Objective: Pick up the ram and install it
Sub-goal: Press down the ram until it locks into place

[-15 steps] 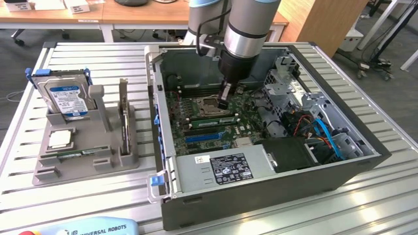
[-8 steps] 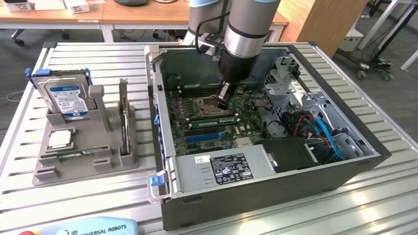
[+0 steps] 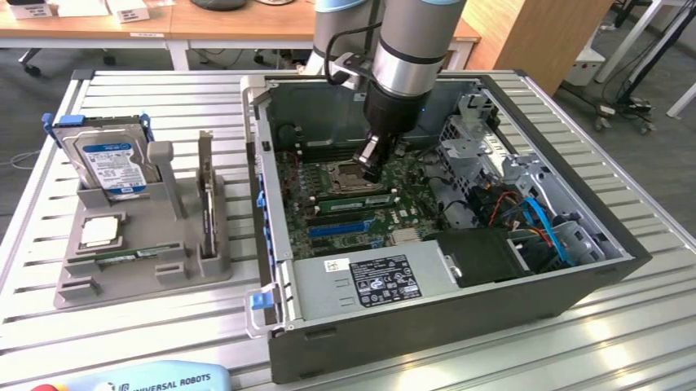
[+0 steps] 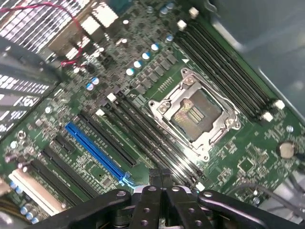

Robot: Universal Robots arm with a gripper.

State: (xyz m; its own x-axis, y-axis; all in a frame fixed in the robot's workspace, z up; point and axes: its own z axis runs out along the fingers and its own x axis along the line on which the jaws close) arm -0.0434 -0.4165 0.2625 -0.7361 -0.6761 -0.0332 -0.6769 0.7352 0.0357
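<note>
Exterior view first: the gripper (image 3: 373,173) hangs inside the open computer case (image 3: 609,244), its claw clenched with the fingertips pressed together and nothing visibly caught between them. The tip hovers low over the motherboard (image 3: 326,213), at the 3 o'clock edge of the processor socket (image 3: 345,173). A slim green stick, which I take for the ram (image 3: 357,199), stands on edge in a slot at the socket's 6 o'clock, just beside the fingertips (whether it is fully seated I cannot tell). In the wrist view the shut gripper (image 4: 160,177) sits over the long dark memory slots (image 4: 143,129). The ram looks light, thin and stiff, but fragile. It is best held by its bare long edge or short ends, not by the chips or contacts.
</note>
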